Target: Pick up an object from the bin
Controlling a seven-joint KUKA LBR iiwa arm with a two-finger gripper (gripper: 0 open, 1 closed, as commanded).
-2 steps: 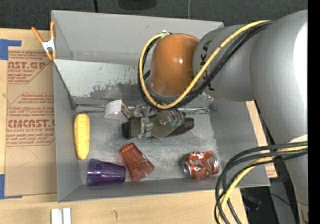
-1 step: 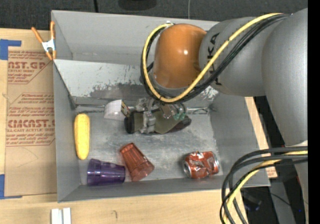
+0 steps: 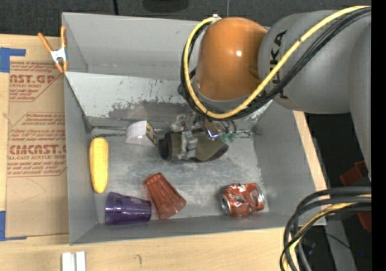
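My gripper [image 3: 180, 143] is low over the middle of the bin floor, under the arm's orange cover. Just left of it lies a small white thing [image 3: 137, 133], close to the gripper or touching it. A dark brownish lump [image 3: 213, 150] sits right at the gripper's fingers, sticking out on both sides; what it is I cannot make out. A red ribbed cup [image 3: 164, 195] lies on its side below the gripper, well apart from it.
A yellow corn cob [image 3: 99, 164] lies along the left wall. A purple cup [image 3: 126, 209] lies on its side in the front left corner, next to the red cup. A crushed red can [image 3: 242, 199] rests near the front right.
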